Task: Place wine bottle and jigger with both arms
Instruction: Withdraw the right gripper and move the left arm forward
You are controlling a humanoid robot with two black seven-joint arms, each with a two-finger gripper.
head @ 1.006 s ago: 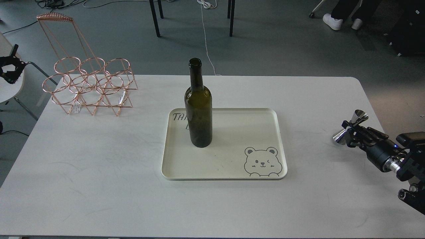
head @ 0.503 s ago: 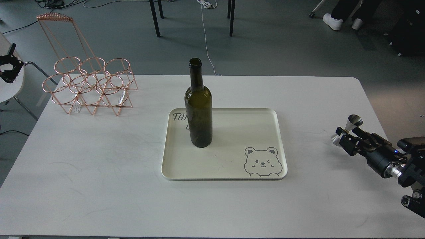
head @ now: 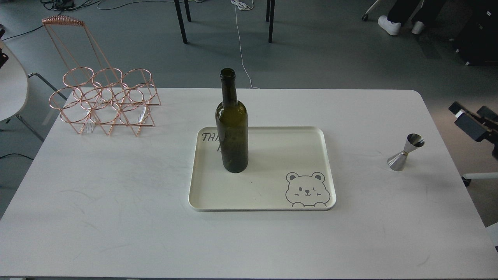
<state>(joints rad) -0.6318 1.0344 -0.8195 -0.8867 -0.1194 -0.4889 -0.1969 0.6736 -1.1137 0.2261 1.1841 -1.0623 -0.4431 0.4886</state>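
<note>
While a white table (head: 116, 217) fills the foreground, a cream tray (head: 272, 155) lies flat at its centre, a winking bear printed in its near right corner and dark handwriting (partly hidden behind glass) at its far left. Upright on the tray's left half stands the wine bottle (head: 232, 132), dark olive green, unlabelled, its open mouth at the top. Well apart to the right, off the tray and near the table's right edge, the jigger (head: 404, 152) stands upright on the bare tabletop, touched by nothing. Beyond it, at the frame's right border, the right gripper (head: 472, 122) hangs clear of the table, gripping nothing; whether its fingers are spread or closed cannot be told from this angle. At the far left corner of the table sits a copper wire rack (head: 105, 101). No left gripper shows itself in the frame.
</note>
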